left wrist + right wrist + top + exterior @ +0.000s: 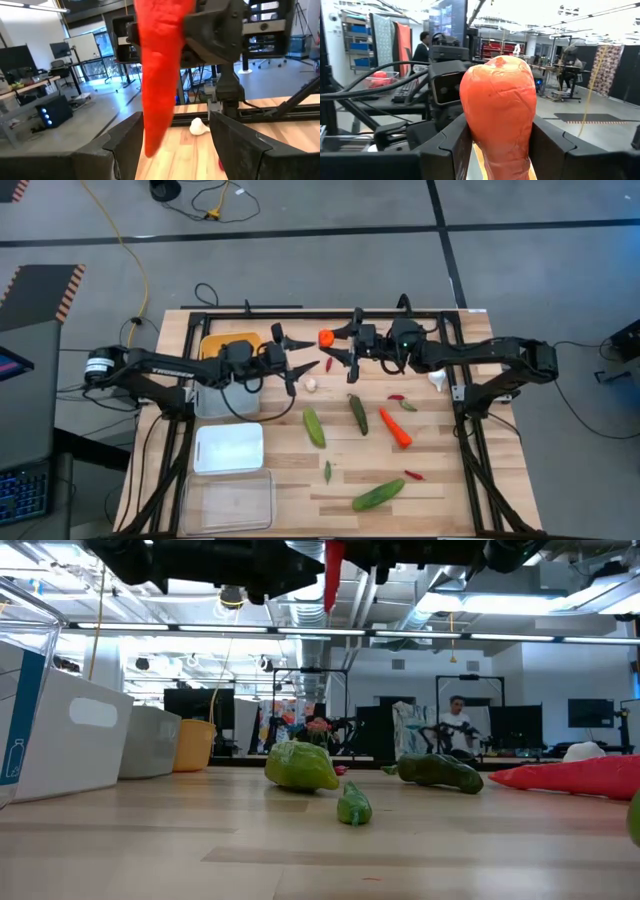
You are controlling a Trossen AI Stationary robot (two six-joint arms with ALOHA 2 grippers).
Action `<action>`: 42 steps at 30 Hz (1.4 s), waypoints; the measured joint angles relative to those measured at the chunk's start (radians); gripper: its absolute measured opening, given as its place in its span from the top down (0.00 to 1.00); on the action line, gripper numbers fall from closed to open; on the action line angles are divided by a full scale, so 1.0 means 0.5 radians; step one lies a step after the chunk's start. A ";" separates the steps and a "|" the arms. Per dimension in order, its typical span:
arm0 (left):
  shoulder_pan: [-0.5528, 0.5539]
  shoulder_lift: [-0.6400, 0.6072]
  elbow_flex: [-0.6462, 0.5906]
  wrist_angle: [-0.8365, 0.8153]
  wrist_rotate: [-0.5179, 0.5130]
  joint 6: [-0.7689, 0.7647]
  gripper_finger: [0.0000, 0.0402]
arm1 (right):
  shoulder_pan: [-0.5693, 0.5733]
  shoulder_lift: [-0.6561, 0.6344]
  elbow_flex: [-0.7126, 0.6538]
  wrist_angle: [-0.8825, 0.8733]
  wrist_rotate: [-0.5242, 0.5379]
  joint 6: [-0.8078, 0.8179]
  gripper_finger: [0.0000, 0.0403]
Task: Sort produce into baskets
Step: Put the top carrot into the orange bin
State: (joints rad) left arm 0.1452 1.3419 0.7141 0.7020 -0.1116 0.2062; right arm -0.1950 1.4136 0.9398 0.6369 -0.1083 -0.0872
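An orange carrot (499, 100) hangs above the table's far middle, thick end up, with my right gripper (500, 150) shut on it. In the high view this gripper (337, 348) faces my left gripper (295, 363). My left gripper (175, 145) is open. Its fingers point at the carrot but stop short of it; I see no touch. On the table lie three cucumbers (314, 427) (357, 413) (378, 495), another carrot (395, 428), red chilies (397, 396), green chilies (327, 471) and garlic bulbs (310, 384) (438, 378). My right gripper pinches the carrot's thick upper part (499, 127) between its two fingers (547, 150). The fingers come level from the table's right side and lie across the carrot. The carrot hangs lifted clear of the table, with its tip (333, 580) pointing down.
Four baskets stand in a row along the table's left side: yellow (228, 342) farthest, then grey (222, 402), white (228, 447) and clear (228, 502) nearest. A dark frame (300, 312) runs along the table's far and side edges. People show in the room beyond.
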 joint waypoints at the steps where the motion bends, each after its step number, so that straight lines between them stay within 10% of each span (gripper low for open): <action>1: 0.000 0.009 0.016 0.000 0.000 0.000 0.47 | 0.008 0.000 0.000 0.000 -0.001 0.000 0.52; 17: -0.014 0.120 0.143 0.017 0.139 0.040 0.48 | 0.157 0.000 0.000 0.107 0.000 -0.001 0.52; 31: -0.014 0.120 0.142 -0.025 0.100 0.039 0.87 | 0.152 0.000 0.000 0.101 0.008 0.000 0.51; 42: -0.012 0.095 0.140 -0.157 0.027 0.039 0.80 | 0.138 -0.049 0.000 -0.133 0.028 -0.002 0.36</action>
State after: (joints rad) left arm 0.1390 1.3892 0.7841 0.6234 -0.0981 0.2258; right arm -0.1259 1.3889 0.9398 0.5702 -0.0945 -0.0883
